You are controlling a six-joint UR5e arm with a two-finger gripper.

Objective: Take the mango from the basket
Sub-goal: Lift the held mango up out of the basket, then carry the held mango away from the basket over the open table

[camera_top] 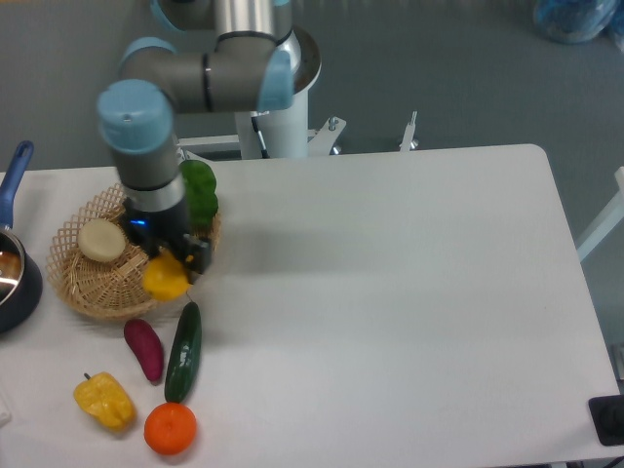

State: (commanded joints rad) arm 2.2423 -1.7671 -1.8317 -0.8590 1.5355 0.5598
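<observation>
The mango (pixel 166 277), glossy yellow-orange, hangs over the right part of the tan wicker basket (pixel 83 285), lifted off its floor. My gripper (pixel 172 264) points down from above and is shut on the mango, with dark fingers on both sides of it. The arm's wrist hides the top of the fruit.
In the basket lie a pale round item (pixel 101 240) and a green bok choy (pixel 200 191) at the back right rim. In front of the basket: a purple vegetable (pixel 143 348), a cucumber (pixel 183 351), a yellow bell pepper (pixel 104 401), an orange (pixel 171 428). A dark pan (pixel 14 278) with blue handle stands left.
</observation>
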